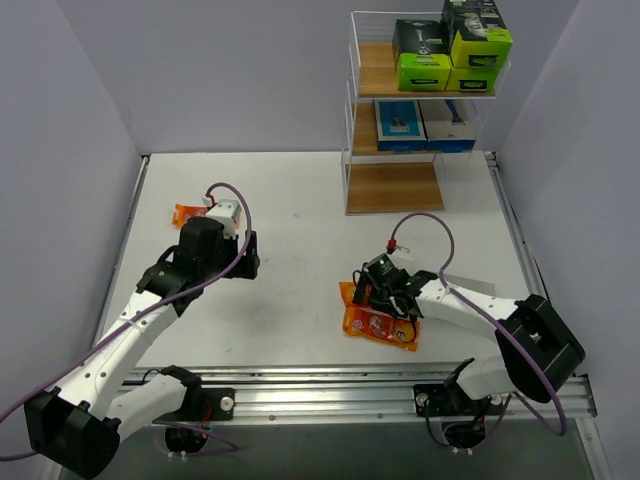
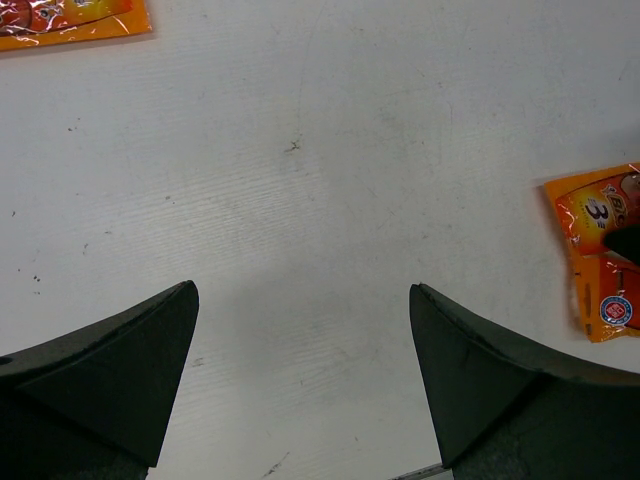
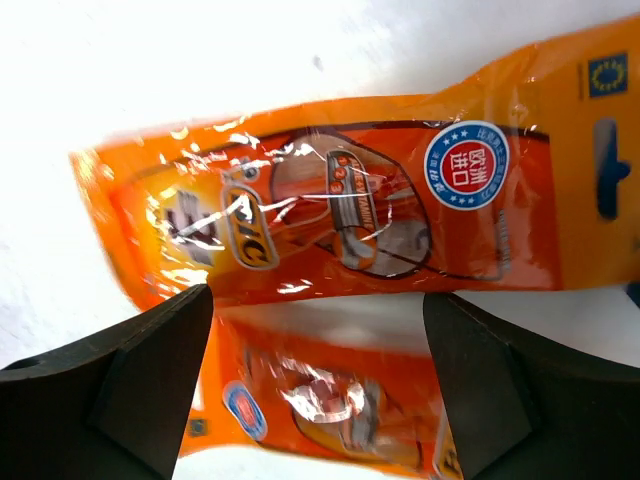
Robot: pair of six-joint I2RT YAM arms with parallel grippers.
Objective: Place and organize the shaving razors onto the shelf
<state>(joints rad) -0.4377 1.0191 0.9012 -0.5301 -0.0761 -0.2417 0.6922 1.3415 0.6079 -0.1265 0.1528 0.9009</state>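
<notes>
Where right tool (image 3: 318, 298) hovers, orange packets (image 3: 330, 215) lie beneath

Before me, a scuffed white table (image 1: 300, 200) lies evenly lit, boxed by plain pale-grey walls (image 1: 230, 70) behind it and on both its sides; an aluminium rail (image 1: 330, 400) runs along its near edge.

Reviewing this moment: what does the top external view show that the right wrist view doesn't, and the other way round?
Only top external: the shelf, with black-and-green boxes on its top board and blue cards on the middle one, plus a lone orange packet at far left. Only right wrist: the round blue-and-red seal printed on the upper packet. Both: the right gripper, jaws open, over two overlapping orange packets.
</notes>
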